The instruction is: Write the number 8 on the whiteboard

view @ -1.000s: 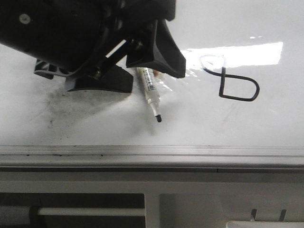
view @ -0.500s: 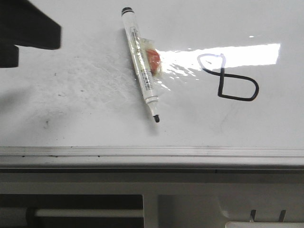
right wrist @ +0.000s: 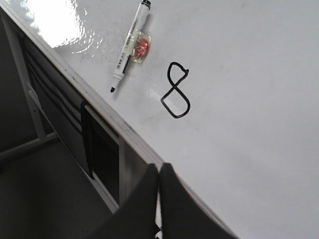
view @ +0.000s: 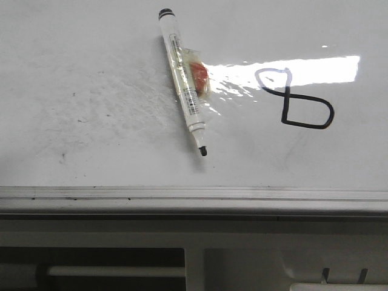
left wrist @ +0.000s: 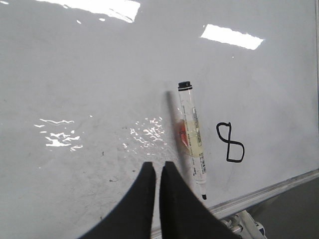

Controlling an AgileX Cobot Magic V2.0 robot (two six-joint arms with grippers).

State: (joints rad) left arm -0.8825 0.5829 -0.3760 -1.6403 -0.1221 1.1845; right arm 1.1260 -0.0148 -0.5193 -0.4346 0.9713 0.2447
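Observation:
The whiteboard (view: 91, 73) lies flat, glossy, with grey smudges and glare. The number 8 (view: 285, 91) is drawn in thin black line at the right; it also shows in the left wrist view (left wrist: 229, 143) and the right wrist view (right wrist: 172, 94). A white marker (view: 185, 91) with an orange piece taped to it lies loose on the board, uncapped tip toward the rail, left of the 8. My left gripper (left wrist: 157, 164) is shut and empty, raised above the board near the marker (left wrist: 192, 134). My right gripper (right wrist: 158, 166) is shut and empty, over the board's edge, away from the marker (right wrist: 130, 42).
A grey metal edge rail (view: 194, 194) runs along the board's near side. Below it is a white frame with dark openings (view: 109, 260). Neither gripper shows in the front view.
Earlier the left gripper stood over the marker in the front view. It has since pulled up and off to the left, out of that view, leaving the marker lying on the board.

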